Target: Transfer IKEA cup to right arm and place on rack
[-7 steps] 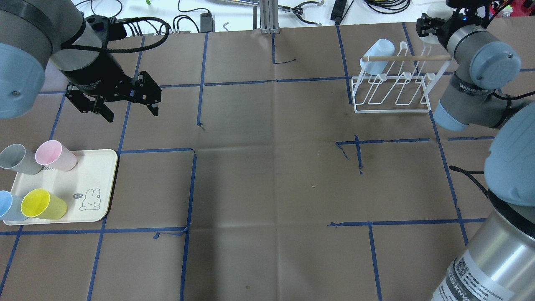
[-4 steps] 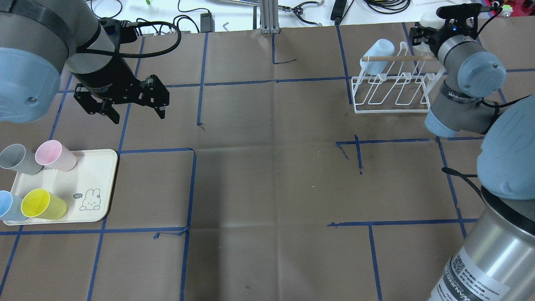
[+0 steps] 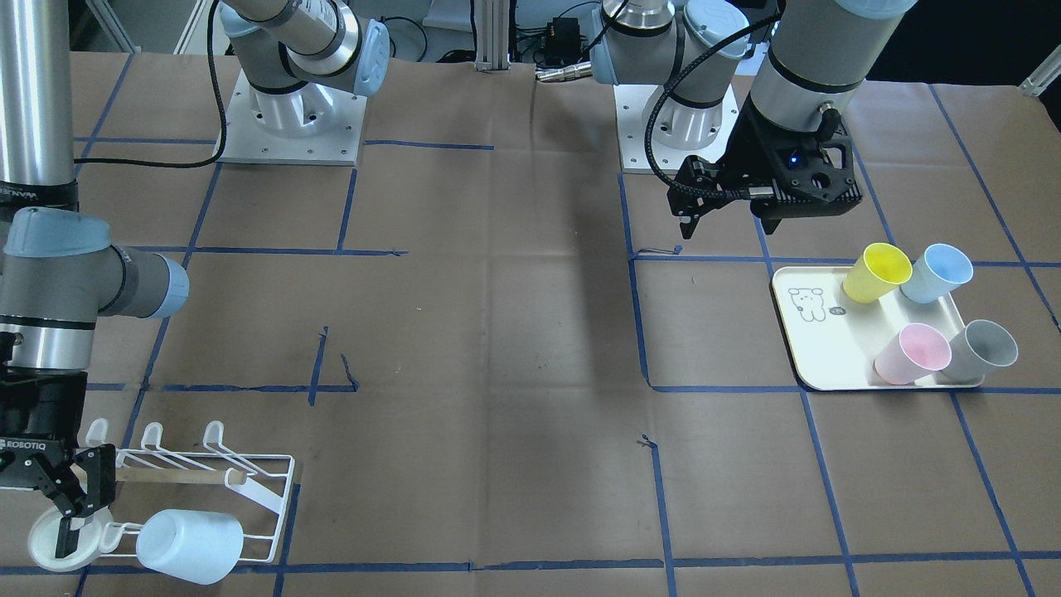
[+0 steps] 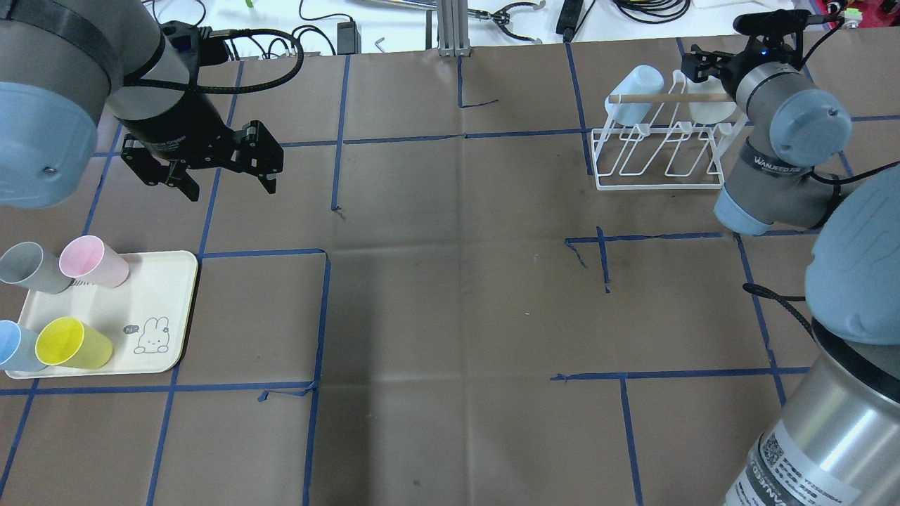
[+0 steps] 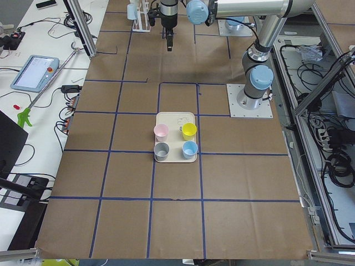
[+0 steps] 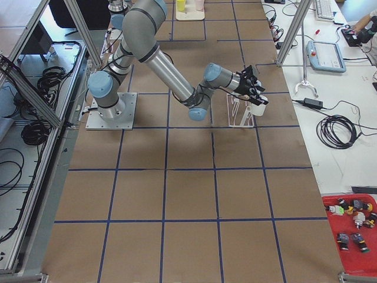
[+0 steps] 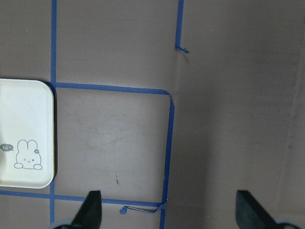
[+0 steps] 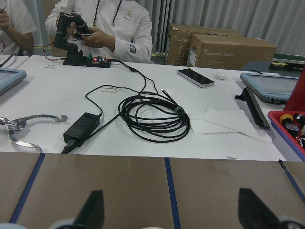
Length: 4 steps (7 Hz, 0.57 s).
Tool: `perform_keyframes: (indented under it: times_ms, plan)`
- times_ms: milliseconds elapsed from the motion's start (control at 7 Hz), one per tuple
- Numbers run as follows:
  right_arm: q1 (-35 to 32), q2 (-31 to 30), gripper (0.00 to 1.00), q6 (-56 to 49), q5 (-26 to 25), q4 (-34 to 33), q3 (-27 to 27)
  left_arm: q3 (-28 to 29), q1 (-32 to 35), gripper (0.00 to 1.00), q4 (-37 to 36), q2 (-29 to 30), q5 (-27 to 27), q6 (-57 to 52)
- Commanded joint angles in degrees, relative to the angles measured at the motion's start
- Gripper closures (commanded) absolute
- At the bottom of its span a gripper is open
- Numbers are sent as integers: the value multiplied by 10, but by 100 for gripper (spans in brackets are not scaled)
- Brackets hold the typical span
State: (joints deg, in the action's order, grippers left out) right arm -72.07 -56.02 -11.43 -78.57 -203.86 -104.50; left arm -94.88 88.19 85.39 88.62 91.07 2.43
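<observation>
Your right gripper [image 3: 70, 497] has just let go of a white cup [image 3: 58, 543] on the rack's [image 3: 249, 473] end prong, at the table's far right corner; it's hung now. One pale blue cup [image 3: 191, 543] already sits on a prong. Your left gripper [image 4: 211, 158] hangs spread and empty near the tray [image 4: 169, 309] at the left edge. Four cups wait there: yellow [image 4: 70, 344], pink [image 4: 91, 261], grey [image 4: 31, 267], blue [image 4: 14, 346].
</observation>
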Motion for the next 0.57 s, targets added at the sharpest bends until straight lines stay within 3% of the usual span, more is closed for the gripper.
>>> perform_keyframes:
  times_ms: [0, 143, 429]
  plan:
    - [-1, -34, 0, 1, 1, 2, 4, 3, -1, 0, 0, 0, 1, -1]
    - [-1, -61, 0, 1, 3, 23, 6, 3, -2, 0, 0, 0, 1, -2]
    - [-30, -135, 0, 0, 2, 217, 9, 2, -1, 0, 0, -1, 1, -2]
